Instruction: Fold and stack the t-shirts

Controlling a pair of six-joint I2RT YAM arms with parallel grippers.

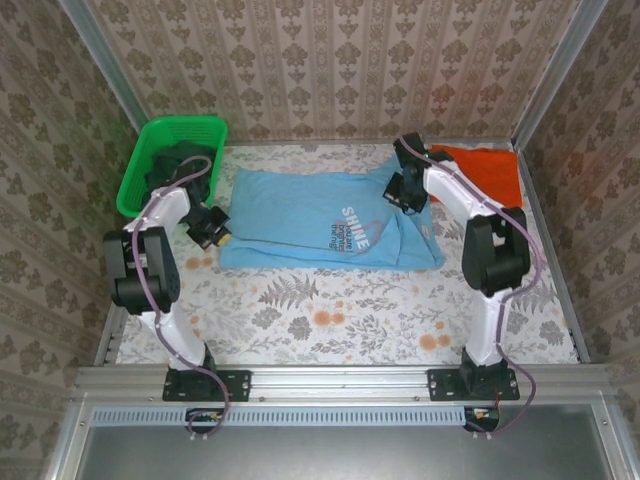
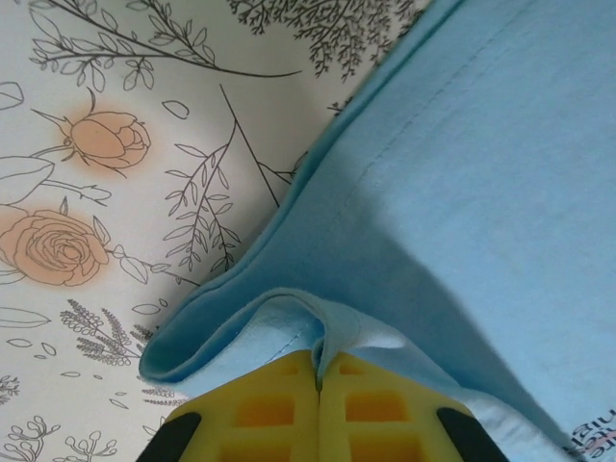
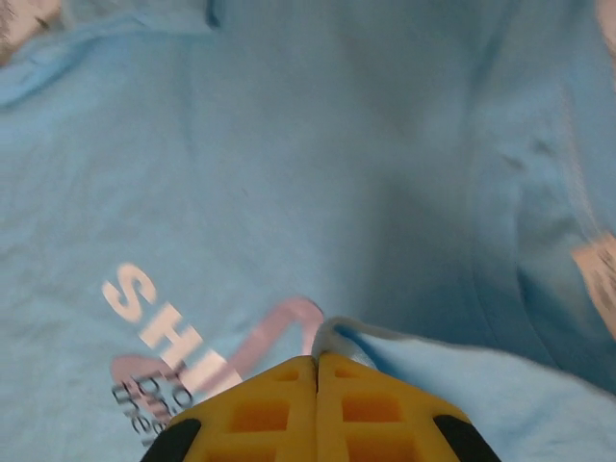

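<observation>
While the blue shirt lies on the counter, the left claw pinches its left edge and the right claw grips a fold beside its print.

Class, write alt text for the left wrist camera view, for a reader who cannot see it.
The yellow left claw is shut on a folded edge of the light blue t-shirt, over a floral table cover.

Your left gripper, yellow jaws pressed together, pinches a raised fold at the edge of the light blue t-shirt. The cloth spreads across the right of your view, and the flower-printed tabletop shows at left. A scrap of lettering sits at lower right.
</observation>
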